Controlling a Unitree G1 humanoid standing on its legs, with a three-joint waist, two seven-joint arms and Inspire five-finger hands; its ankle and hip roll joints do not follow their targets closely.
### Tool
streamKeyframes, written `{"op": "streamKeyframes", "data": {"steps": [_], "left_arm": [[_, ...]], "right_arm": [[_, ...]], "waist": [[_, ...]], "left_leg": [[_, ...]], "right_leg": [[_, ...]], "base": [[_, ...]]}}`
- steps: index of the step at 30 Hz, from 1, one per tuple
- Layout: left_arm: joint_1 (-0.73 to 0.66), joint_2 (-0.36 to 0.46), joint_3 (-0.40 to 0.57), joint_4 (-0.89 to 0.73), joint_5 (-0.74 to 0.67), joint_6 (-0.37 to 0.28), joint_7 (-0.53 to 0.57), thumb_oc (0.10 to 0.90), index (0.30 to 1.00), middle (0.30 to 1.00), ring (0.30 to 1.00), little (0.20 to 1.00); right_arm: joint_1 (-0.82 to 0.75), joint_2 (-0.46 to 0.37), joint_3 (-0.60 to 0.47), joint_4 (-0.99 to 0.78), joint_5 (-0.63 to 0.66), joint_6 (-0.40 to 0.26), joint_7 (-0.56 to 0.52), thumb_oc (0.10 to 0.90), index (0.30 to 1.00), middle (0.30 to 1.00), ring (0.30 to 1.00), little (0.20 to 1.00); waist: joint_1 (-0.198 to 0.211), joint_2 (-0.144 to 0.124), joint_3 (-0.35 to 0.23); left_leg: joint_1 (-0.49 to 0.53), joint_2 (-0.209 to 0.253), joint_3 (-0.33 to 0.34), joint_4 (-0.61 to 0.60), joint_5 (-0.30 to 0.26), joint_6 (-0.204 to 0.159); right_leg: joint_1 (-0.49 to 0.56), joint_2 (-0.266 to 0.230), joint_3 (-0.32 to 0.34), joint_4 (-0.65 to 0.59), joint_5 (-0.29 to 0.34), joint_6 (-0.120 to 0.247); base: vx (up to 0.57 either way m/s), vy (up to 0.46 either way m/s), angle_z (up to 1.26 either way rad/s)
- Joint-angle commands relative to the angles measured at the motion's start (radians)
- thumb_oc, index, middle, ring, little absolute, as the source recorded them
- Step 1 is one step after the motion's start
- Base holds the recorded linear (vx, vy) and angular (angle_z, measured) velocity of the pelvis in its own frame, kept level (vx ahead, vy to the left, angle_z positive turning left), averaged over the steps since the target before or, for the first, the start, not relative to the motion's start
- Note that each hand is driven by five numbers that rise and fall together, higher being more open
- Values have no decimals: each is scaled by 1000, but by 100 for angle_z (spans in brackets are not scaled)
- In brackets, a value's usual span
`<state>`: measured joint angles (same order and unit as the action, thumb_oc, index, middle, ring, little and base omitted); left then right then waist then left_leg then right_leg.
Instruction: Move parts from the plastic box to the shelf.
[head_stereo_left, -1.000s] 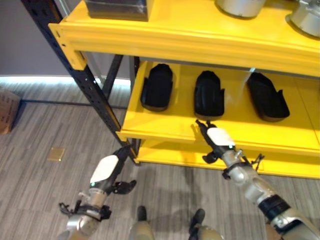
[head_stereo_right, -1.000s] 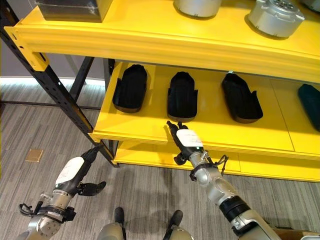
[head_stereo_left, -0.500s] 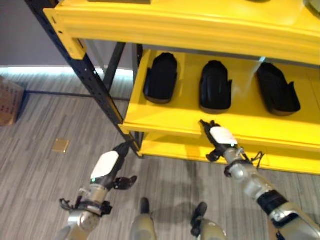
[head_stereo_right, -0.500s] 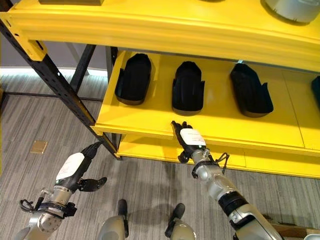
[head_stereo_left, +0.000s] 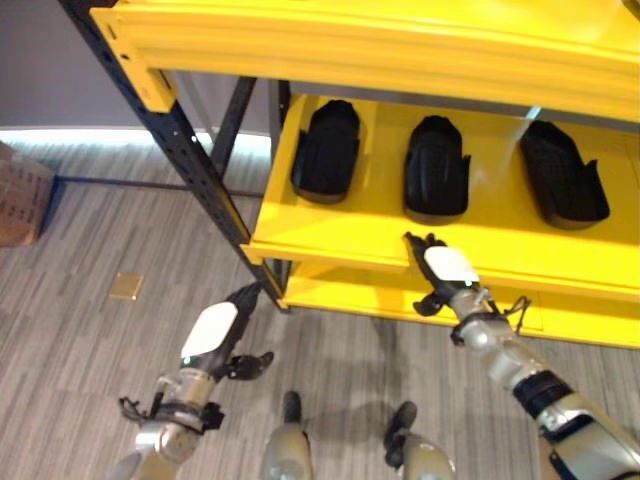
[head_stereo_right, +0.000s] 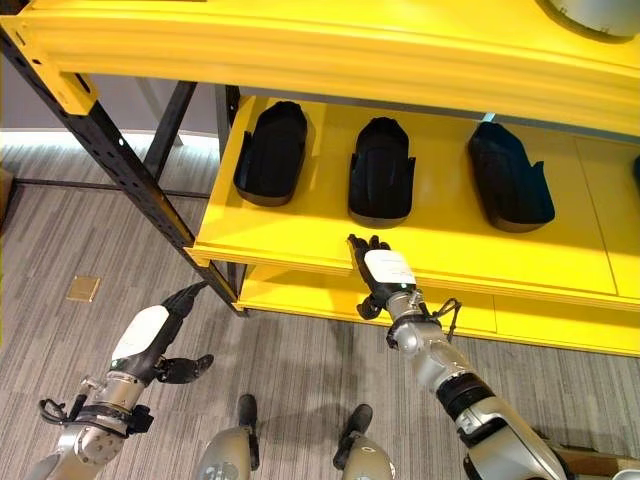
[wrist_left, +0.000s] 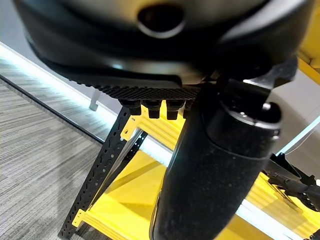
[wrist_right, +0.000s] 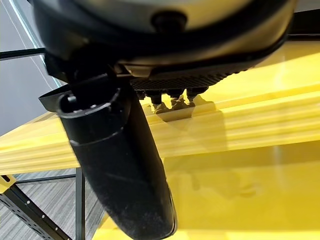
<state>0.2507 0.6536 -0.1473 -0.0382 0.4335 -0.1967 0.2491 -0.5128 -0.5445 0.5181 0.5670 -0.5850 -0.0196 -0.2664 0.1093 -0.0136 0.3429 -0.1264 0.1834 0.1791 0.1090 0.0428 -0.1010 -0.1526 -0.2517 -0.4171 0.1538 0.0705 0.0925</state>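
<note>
Three black moulded plastic parts (head_stereo_right: 274, 152) (head_stereo_right: 380, 171) (head_stereo_right: 510, 176) lie in a row on the yellow metal shelf (head_stereo_right: 300, 243), well apart from each other. Right hand (head_stereo_right: 381, 275) hovers at the shelf's near edge, fingers straight, holding nothing. Left hand (head_stereo_right: 151, 335) hangs low at the left over the grey striped floor (head_stereo_right: 60, 230), fingers relaxed and empty.
</note>
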Motion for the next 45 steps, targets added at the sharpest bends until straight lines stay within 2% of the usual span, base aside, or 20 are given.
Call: {"op": "streamKeyframes", "data": {"steps": [1,34,45], "left_arm": [[-14,86,29,-81,-52,-45,75,900,1000,1000,1000,1000],[-36,111,23,-69,-83,-45,63,900,1000,1000,1000,1000],[-48,114,19,-71,-89,-41,58,900,1000,1000,1000,1000]], "right_arm": [[-107,-16,-14,12,31,-4,-65,900,1000,1000,1000,1000],[-275,-56,1,232,106,19,-99,900,1000,1000,1000,1000],[-310,-57,19,235,110,18,-92,900,1000,1000,1000,1000]], "waist": [[-6,-40,-37],[6,-31,-3],[8,-29,6]], "left_leg": [[-64,14,-61,60,6,4],[-99,20,-72,80,9,2],[-105,19,-76,81,9,1]], "right_leg": [[11,-81,57,25,17,90],[-35,-88,66,62,12,85],[-48,-88,70,71,11,84]], "base": [[0,0,0],[0,0,0],[0,0,0]]}}
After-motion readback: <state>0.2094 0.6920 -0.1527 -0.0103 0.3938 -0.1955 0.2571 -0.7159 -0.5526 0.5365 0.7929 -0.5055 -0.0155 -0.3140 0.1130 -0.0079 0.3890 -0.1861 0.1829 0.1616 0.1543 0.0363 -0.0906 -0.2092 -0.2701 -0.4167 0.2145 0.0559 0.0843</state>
